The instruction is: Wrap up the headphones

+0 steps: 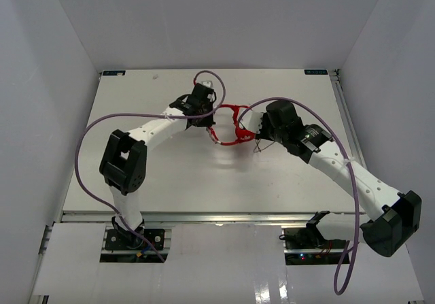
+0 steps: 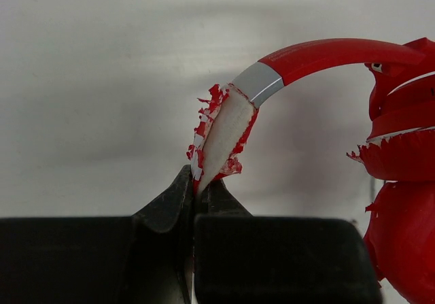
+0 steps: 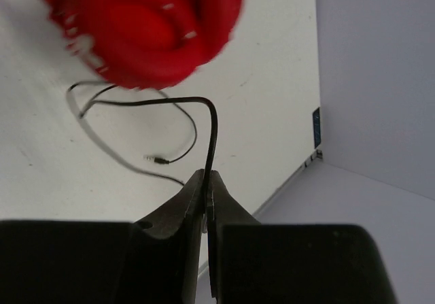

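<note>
The red headphones [image 1: 230, 124] hang above the table between my two arms. My left gripper [image 1: 206, 122] is shut on the headband's frayed red-and-white padding [image 2: 224, 135]; the red band [image 2: 333, 51] arcs right to the stacked cups [image 2: 401, 181]. My right gripper [image 1: 257, 132] is shut on the thin black cable [image 3: 212, 137], which rises from the fingertips [image 3: 204, 178] and curves left under a blurred red cup [image 3: 153, 25]. The cable loops on the table and ends in a plug [image 3: 155, 159].
The white table [image 1: 204, 181] has a raised far edge [image 1: 217, 71] and a right-hand rail [image 3: 299, 168]. Grey enclosure walls [image 1: 41, 79] stand on both sides. Thick purple robot cables [image 1: 85, 154] arch over both arms.
</note>
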`<state>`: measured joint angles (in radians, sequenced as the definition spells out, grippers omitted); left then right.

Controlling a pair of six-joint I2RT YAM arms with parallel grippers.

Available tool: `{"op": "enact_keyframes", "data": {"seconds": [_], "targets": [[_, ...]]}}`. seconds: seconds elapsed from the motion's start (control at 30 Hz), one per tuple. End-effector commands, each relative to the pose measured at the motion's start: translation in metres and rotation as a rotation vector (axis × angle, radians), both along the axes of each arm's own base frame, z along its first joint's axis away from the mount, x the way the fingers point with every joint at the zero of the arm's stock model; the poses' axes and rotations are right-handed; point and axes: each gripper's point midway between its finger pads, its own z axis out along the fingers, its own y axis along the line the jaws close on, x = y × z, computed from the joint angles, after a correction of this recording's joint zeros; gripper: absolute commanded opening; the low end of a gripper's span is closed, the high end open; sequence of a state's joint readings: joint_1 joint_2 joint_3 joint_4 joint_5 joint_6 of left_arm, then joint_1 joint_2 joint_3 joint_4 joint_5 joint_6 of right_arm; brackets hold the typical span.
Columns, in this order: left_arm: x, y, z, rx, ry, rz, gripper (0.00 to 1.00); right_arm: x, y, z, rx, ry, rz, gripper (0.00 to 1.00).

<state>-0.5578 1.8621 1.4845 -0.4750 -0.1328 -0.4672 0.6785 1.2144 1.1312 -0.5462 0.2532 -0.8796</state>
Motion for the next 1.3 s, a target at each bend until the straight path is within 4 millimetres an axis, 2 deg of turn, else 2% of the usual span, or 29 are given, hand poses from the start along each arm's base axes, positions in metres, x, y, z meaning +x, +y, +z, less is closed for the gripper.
{"op": "enact_keyframes", "data": {"seconds": [0.0,0.2,0.3,0.37,0.47,0.53,0.6,0.7,0.8,0.87,1.03,1.17,1.27], "targets": [[-0.010,-0.027,0.022,0.001,-0.101,-0.107,0.00,0.019,-0.005,0.047,-0.044,-0.097,-0.026,0.08],[-0.030,-0.040,0.011,0.001,-0.095,-0.205,0.00,0.022,-0.005,0.062,0.010,-0.127,-0.032,0.08],[-0.038,-0.041,0.016,-0.027,-0.115,-0.223,0.00,0.014,0.001,0.072,0.105,-0.093,0.015,0.08],[-0.039,-0.041,0.023,-0.058,-0.143,-0.214,0.00,0.003,0.009,0.074,0.157,-0.066,0.081,0.08],[-0.038,-0.037,0.035,-0.088,-0.181,-0.173,0.00,-0.017,0.009,0.074,0.162,-0.029,0.154,0.08],[-0.030,-0.031,0.046,-0.071,-0.219,-0.126,0.00,-0.030,0.010,0.073,0.150,0.000,0.225,0.08],[-0.021,-0.023,0.061,-0.037,-0.265,-0.083,0.00,-0.040,0.010,0.081,0.162,-0.007,0.274,0.09],[-0.011,-0.017,0.080,0.006,-0.316,-0.073,0.00,-0.042,0.003,0.092,0.146,-0.045,0.288,0.09],[-0.001,0.004,0.099,0.112,-0.388,-0.022,0.00,-0.042,-0.005,0.101,0.117,-0.093,0.307,0.10],[0.001,0.026,0.115,0.218,-0.451,0.011,0.00,-0.042,-0.010,0.113,0.100,-0.146,0.315,0.10],[-0.002,0.066,0.130,0.405,-0.520,0.079,0.00,-0.032,-0.023,0.130,0.031,-0.238,0.280,0.10],[-0.006,0.086,0.152,0.476,-0.575,0.127,0.00,-0.026,-0.026,0.137,0.004,-0.279,0.270,0.10],[-0.012,0.101,0.179,0.503,-0.624,0.172,0.00,-0.019,-0.035,0.144,-0.024,-0.317,0.217,0.11]]}}
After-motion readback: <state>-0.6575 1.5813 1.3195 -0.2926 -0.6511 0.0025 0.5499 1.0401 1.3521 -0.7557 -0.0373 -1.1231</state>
